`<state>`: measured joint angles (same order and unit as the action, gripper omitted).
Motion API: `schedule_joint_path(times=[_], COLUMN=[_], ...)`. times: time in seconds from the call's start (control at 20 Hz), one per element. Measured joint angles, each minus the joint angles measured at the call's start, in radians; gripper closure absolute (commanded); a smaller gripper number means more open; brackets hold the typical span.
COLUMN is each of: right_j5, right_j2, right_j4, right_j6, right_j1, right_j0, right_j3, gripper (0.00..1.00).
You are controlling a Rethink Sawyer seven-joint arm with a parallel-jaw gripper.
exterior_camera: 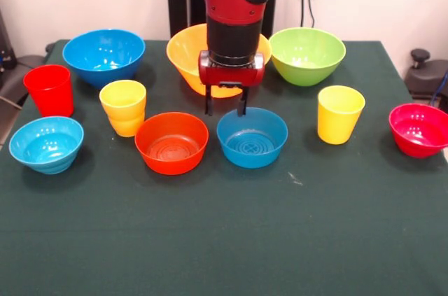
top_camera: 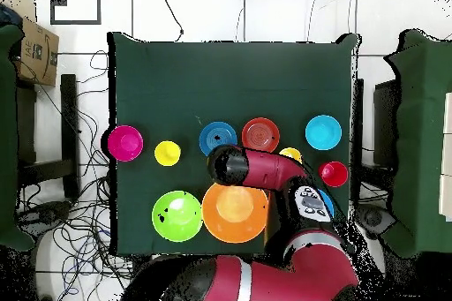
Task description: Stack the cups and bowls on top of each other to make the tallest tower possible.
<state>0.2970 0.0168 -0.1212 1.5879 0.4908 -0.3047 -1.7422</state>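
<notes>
My gripper (exterior_camera: 225,108) hangs open and empty over the back rim of the small blue bowl (exterior_camera: 252,137) (top_camera: 217,138). Left of it sits the orange-red bowl (exterior_camera: 171,142), then the light-blue bowl (exterior_camera: 46,143). Behind stand the large yellow-orange bowl (exterior_camera: 187,51), the lime green bowl (exterior_camera: 306,54) and the medium blue bowl (exterior_camera: 103,54). The crimson bowl (exterior_camera: 418,129) is far right. The red cup (exterior_camera: 49,89), a yellow-orange cup (exterior_camera: 123,107) and a yellow cup (exterior_camera: 340,114) stand upright. No tower shows; every piece stands singly.
All pieces rest on a dark green tablecloth (exterior_camera: 224,240), with its front half bare. In the overhead view the arm (top_camera: 265,169) covers the gripper and most of the medium blue bowl (top_camera: 327,204). Cables lie on the floor around the table.
</notes>
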Motion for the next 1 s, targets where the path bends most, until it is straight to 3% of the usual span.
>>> schedule_joint_path(times=[0.6,1.0], right_j5=[0.021,0.027], right_j2=[0.008,0.029], right_j4=[0.0,0.0], right_j6=[0.0,0.0], right_j1=[-0.025,-0.051], right_j0=[-0.011,-0.067], right_j3=[0.055,0.093], gripper=[0.0,0.0])
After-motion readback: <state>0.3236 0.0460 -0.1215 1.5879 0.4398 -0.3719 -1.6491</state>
